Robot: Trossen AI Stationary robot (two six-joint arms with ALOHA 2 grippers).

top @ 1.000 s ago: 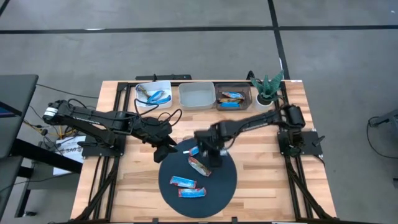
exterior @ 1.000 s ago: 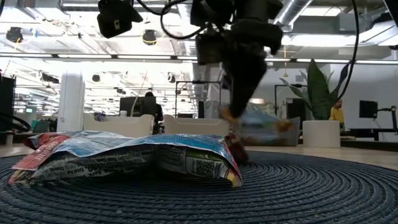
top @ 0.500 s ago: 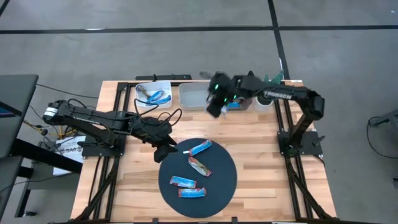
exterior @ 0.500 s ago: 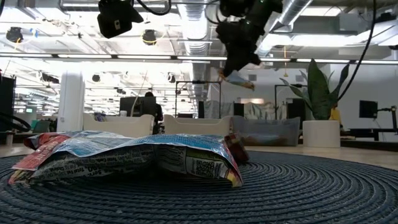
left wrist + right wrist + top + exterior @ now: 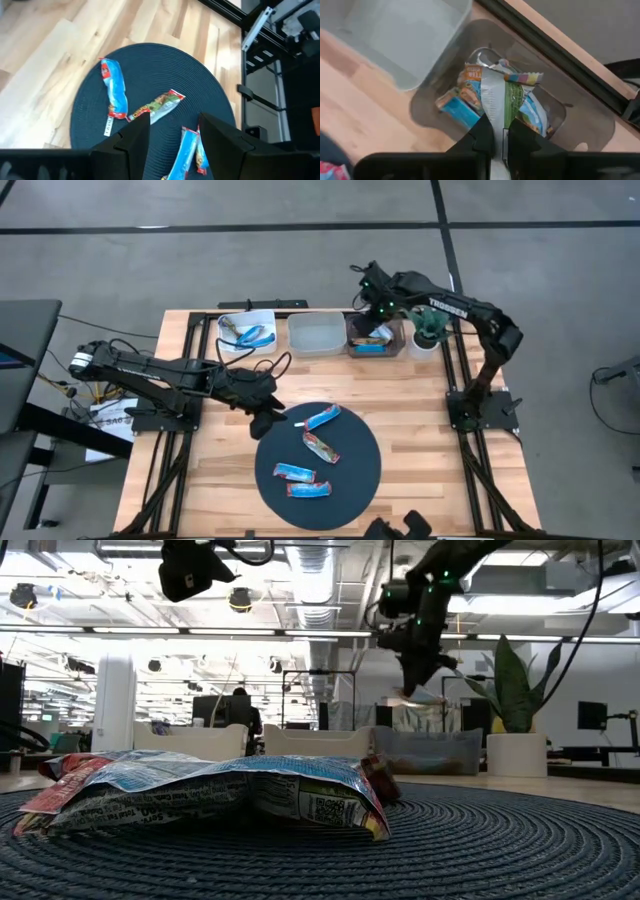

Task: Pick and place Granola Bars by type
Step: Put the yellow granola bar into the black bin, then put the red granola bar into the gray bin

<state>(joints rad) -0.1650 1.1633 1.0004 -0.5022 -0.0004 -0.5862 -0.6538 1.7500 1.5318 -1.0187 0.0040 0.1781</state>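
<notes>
**A:** left tool (image 5: 268, 420) hangs at the dark mat (image 5: 360, 480) edge, fingers spread, holding nothing; four granola bars (image 5: 322, 418) lie on that mat; left bin (image 5: 247, 332) has a blue one, middle bin (image 5: 317, 333) looks bare.

**B:** yeah; right tool (image 5: 498, 136) is pinching a silvery-green bar (image 5: 501, 102) above the right bin (image 5: 375, 338); if it lets go off-centre the bar could catch the rim and slide onto the tabletop (image 5: 420, 420); potted plant (image 5: 430, 325) crowds that corner too.
</notes>
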